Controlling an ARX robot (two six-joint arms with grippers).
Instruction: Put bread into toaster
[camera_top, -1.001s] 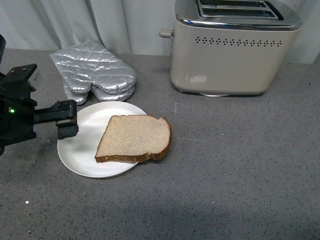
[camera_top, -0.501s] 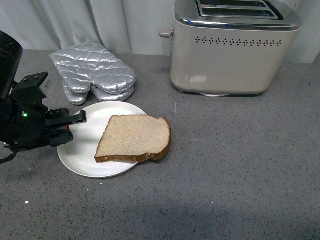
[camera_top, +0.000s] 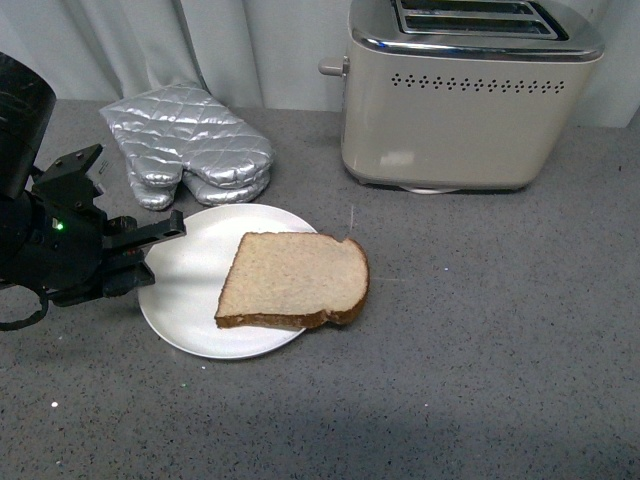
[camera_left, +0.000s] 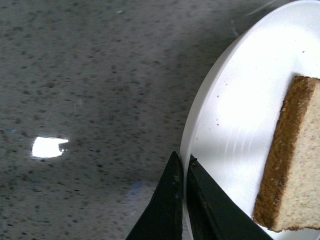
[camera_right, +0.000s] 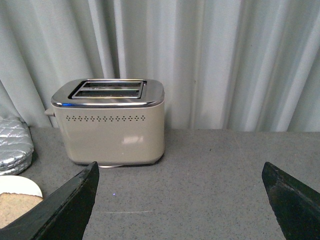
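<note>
The bread (camera_top: 295, 280), a light-brown slice with a darker crust, lies flat on a white plate (camera_top: 185, 290), overhanging its right rim. My left gripper (camera_top: 150, 250) is shut on the plate's left rim; in the left wrist view the fingers (camera_left: 172, 197) pinch the rim of the plate (camera_left: 235, 125) beside the bread's crust (camera_left: 282, 160). The beige toaster (camera_top: 470, 95) with a chrome top stands at the back right, lever knob on its left side. My right gripper (camera_right: 180, 195) is open and empty, out of the front view, facing the toaster (camera_right: 110, 122).
Silver quilted oven mitts (camera_top: 190, 145) lie behind the plate at the back left. A pale curtain hangs behind the grey speckled counter (camera_top: 480, 330). The plate's corner (camera_right: 17, 186) and the mitts (camera_right: 12, 150) show in the right wrist view.
The plate and the bread on it have slid to the right, with my left gripper closed on the plate's rim and moving along with it.
</note>
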